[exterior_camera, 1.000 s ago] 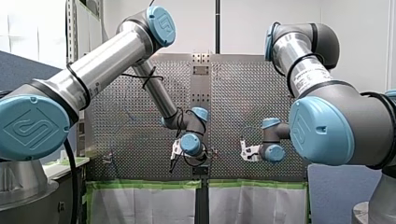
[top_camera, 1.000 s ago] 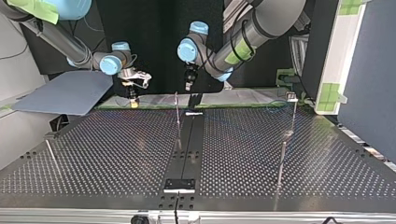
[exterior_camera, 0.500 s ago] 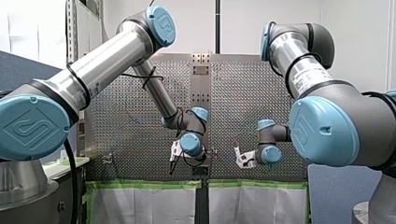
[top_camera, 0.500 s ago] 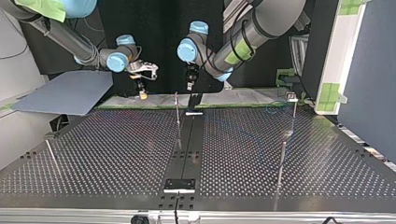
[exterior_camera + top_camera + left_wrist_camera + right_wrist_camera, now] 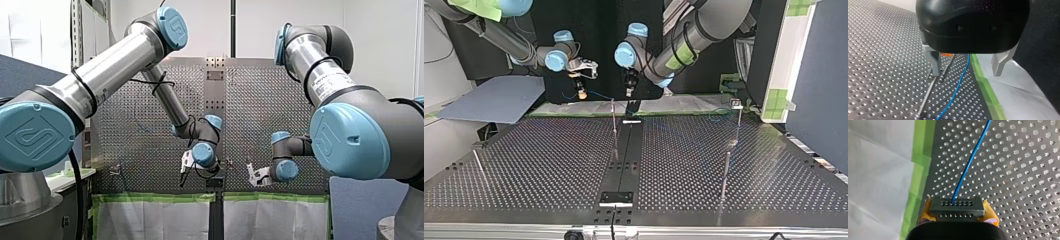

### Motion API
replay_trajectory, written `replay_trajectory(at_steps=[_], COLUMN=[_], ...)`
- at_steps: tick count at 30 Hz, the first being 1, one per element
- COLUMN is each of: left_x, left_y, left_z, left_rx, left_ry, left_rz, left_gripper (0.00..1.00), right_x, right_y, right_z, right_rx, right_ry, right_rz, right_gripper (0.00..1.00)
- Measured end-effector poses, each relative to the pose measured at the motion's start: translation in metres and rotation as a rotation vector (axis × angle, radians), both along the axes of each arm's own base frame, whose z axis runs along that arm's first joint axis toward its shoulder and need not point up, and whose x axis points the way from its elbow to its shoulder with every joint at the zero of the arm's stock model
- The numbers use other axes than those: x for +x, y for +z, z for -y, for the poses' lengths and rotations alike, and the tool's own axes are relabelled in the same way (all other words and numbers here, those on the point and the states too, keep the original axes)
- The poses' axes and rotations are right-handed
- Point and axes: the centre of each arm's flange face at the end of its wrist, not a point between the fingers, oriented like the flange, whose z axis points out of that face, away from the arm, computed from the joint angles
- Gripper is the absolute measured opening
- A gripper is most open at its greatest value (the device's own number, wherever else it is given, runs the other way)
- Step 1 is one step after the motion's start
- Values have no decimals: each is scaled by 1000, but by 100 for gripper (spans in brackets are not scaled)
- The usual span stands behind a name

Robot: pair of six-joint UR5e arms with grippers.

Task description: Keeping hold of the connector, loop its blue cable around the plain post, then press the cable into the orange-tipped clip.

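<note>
In the right wrist view my right gripper (image 5: pixel 958 212) is shut on a dark grey connector (image 5: pixel 956 205), yellow pads (image 5: pixel 925 213) at both its ends. A blue cable (image 5: pixel 971 160) leaves the connector and runs ahead over the perforated plate. In the left wrist view my left gripper (image 5: pixel 966 72) is open, and the blue cable (image 5: pixel 958 82) passes below the gap. An orange-tipped clip (image 5: pixel 947 54) on a thin rod (image 5: pixel 929 91) stands just behind one metal finger. In the top view my right gripper (image 5: pixel 582 94) hangs beside my left gripper (image 5: pixel 628 91), above a thin post (image 5: pixel 614 125).
Green tape and white cloth (image 5: pixel 878 170) border the plate beside the connector. More thin posts stand at the top view's right (image 5: pixel 726 172) and left (image 5: pixel 479 167). A black strip (image 5: pixel 626 160) runs down the table's middle. A grey panel (image 5: pixel 494 100) lies off the left edge.
My right arm has carried the connector toward my left gripper, rightward in the top view, and the cable now shows between them. My left arm has barely moved.
</note>
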Motion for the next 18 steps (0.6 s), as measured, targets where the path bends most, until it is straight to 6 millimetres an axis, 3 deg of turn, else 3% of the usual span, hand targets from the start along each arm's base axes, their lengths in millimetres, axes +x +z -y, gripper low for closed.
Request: replay_trajectory(at_steps=[13, 18], left_x=[-23, -33], left_y=[-19, -21], left_z=[-22, -24], left_rx=[70, 93], left_ry=[0, 2], left_rz=[-71, -92], left_gripper=[100, 100], right_x=[0, -2], right_y=[-20, -17], right_z=[-54, -68], right_rx=[19, 11], right_ry=[8, -1], right_rz=[-36, -57], right_gripper=[0, 0])
